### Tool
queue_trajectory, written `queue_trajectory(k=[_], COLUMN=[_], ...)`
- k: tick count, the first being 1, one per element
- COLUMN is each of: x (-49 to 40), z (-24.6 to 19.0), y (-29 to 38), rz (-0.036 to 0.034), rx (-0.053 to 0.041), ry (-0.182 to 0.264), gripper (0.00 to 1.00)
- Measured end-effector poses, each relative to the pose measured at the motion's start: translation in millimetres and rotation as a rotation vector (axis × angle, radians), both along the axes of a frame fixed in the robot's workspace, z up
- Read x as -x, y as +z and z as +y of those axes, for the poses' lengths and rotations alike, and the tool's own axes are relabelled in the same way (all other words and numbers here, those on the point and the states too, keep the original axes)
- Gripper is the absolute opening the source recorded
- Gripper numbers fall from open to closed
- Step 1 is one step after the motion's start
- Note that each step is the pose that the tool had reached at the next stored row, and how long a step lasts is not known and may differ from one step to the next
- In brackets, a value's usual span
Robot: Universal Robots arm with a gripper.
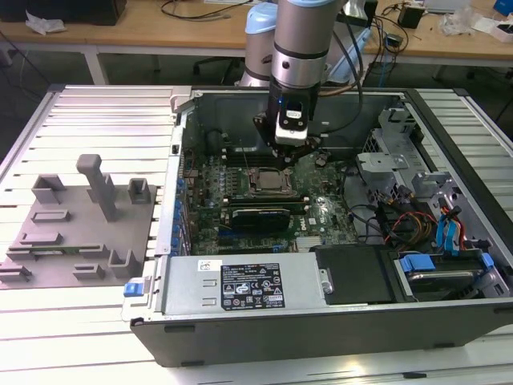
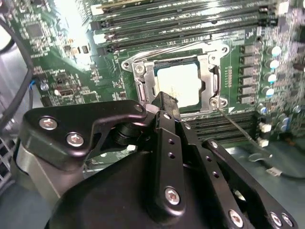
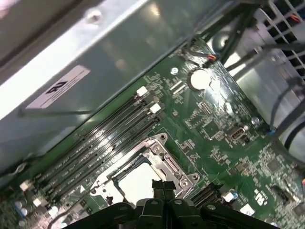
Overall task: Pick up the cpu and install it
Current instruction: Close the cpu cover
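Exterior view: your gripper (image 1: 290, 148) hangs over motherboard (image 1: 321, 210) in open case (image 1: 321, 325), right above socket (image 1: 268, 181). First wrist view shows you fingers (image 3: 159, 190) clenched together, holding nothing. In the second wrist view, cpu (image 2: 178, 82) lies flat inside socket frame, silver top up, just beyond fingertips.

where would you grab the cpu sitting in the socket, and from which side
From straight above, by two opposite edges. The cpu lies flat, pale top up, inside the socket frame, so no sideways approach looks open. Its edges sit close to that frame, so probably only thin fingertips would fit. The shut gripper hangs above it.
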State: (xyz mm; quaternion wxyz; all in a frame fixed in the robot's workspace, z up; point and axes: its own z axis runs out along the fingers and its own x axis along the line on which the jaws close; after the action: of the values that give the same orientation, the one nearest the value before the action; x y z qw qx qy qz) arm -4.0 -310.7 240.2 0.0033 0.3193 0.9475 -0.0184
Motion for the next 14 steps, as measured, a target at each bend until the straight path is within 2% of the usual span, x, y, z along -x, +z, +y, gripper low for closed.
queue_trajectory(k=[3, 5, 6, 12, 14], x=[0.0, 0.0, 0.0, 0.0, 0.0], z=[0.0, 0.0, 0.0, 0.0, 0.0], y=[-0.1, -0.1, -0.2, -0.2, -0.3], rz=[0.0000, 0.0000, -0.0001, 0.0000, -0.0001], rx=[-0.0001, -0.0001, -0.0001, 0.0000, 0.0000], ry=[0.111, 0.147, 0.184, 0.317, 0.399], gripper=[0.11, 0.11, 0.11, 0.11, 0.11])
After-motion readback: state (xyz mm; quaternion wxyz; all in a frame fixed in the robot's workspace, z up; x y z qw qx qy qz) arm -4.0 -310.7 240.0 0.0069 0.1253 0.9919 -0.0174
